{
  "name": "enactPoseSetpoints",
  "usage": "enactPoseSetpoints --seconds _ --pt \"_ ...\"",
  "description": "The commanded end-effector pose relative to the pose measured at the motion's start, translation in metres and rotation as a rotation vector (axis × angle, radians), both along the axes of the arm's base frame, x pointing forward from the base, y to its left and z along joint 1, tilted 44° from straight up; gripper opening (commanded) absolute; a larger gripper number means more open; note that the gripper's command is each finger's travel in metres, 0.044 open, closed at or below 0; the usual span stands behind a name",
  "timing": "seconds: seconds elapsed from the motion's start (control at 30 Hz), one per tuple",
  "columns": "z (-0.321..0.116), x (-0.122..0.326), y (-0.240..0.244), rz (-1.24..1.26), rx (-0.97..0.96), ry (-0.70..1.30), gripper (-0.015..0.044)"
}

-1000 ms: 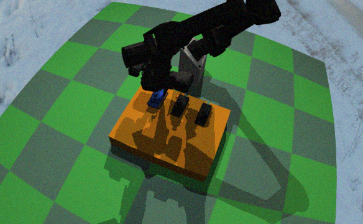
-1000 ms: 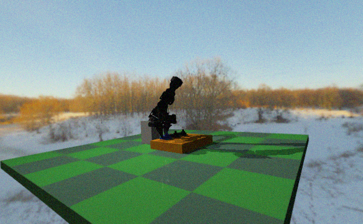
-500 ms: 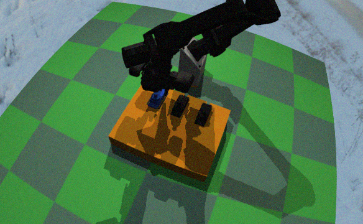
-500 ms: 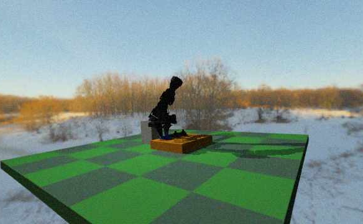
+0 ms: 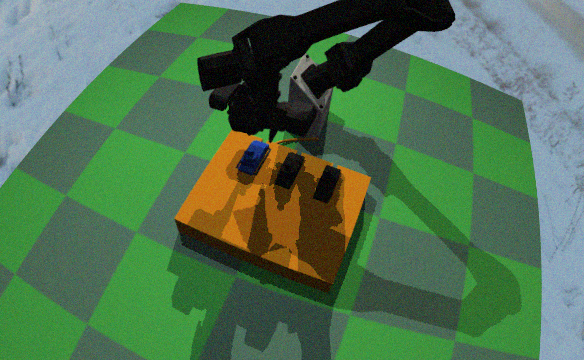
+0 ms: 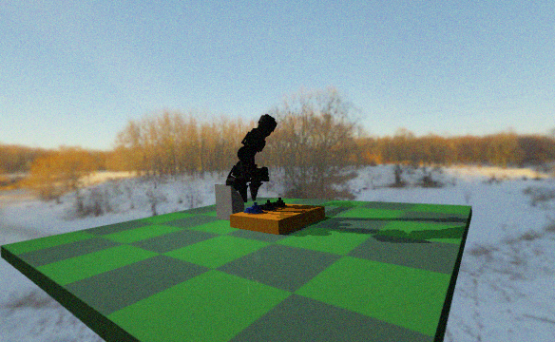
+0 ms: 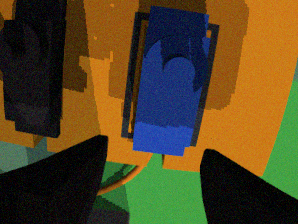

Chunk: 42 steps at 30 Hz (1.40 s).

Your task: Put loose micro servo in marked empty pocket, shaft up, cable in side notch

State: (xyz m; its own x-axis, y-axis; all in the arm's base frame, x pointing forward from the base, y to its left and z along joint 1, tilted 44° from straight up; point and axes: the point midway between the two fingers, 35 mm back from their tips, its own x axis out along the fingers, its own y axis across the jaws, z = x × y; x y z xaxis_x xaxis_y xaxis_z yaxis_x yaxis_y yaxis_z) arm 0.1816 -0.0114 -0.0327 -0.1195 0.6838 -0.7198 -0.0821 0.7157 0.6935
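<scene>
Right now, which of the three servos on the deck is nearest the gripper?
The blue servo, at the end of the row on the deck; the two black servos sit farther from the open gripper.

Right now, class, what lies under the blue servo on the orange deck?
The blue servo sits in a dark-outlined pocket on the orange deck. The pocket's floor and the servo's lower body are covered. The tool is open, holding nothing.
</scene>
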Motion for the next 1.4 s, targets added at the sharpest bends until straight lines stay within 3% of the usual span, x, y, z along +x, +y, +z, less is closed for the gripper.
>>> enactPoseSetpoints --seconds 0.0,0.23,0.47,0.8,1.37 --pt "0.002 0.010 -0.003 0.000 -0.002 -0.001 0.0266" --pt "0.022 0.072 -0.022 0.003 -0.009 -0.011 0.0440" --pt "0.045 0.123 -0.030 0.005 -0.011 -0.017 0.0440" --pt "0.081 0.116 -0.063 0.011 -0.021 -0.032 0.0440" --pt "0.081 0.116 -0.063 0.011 -0.021 -0.032 0.0440"
